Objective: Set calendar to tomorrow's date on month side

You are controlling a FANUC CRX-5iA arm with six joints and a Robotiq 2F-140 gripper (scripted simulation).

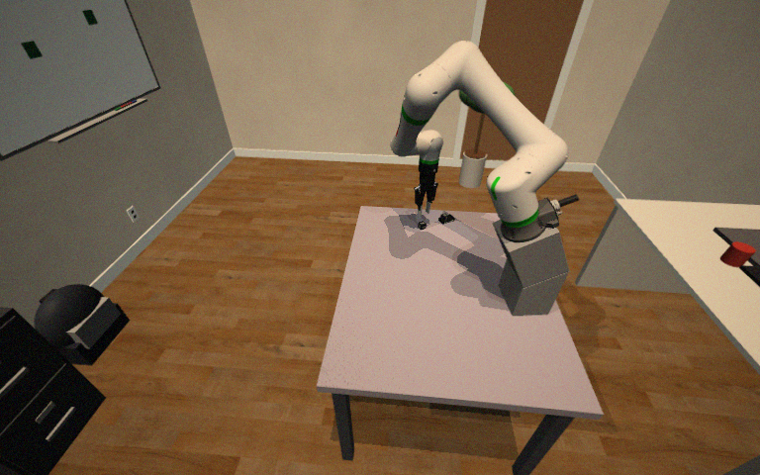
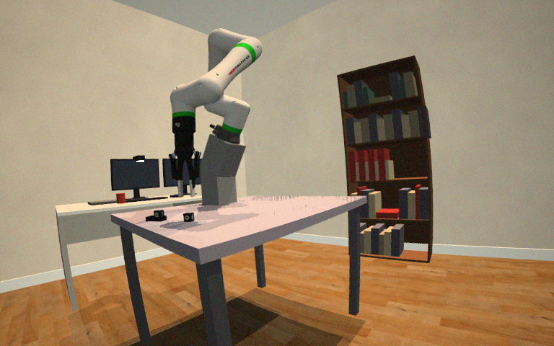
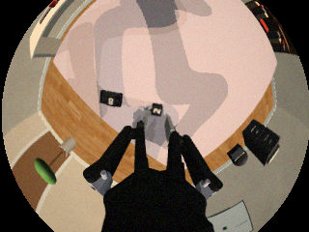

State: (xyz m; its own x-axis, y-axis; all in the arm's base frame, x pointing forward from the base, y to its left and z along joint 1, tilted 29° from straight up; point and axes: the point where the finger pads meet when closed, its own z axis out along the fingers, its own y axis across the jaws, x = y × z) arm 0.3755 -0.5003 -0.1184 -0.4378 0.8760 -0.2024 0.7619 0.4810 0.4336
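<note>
A small black date cube (image 1: 421,224) (image 2: 188,217) (image 3: 156,110) lies loose on the pale table (image 1: 448,346) (image 2: 269,216), near its far left corner. A second black cube (image 2: 159,213) (image 1: 445,218) (image 3: 111,99) sits in the low black tray (image 2: 150,218) close beside it. My gripper (image 1: 424,211) (image 2: 185,193) (image 3: 156,119) points straight down and hangs a short way above the loose cube. Its fingers are drawn in to a narrow gap with nothing between them. The digits on the cubes are large enough to read.
The robot's grey base block (image 1: 532,268) (image 2: 218,179) stands on the table's right side. The table edge is close to the cubes on the far and left sides. A desk with monitors (image 2: 134,173) and a red cup (image 2: 120,197) stands beyond the table.
</note>
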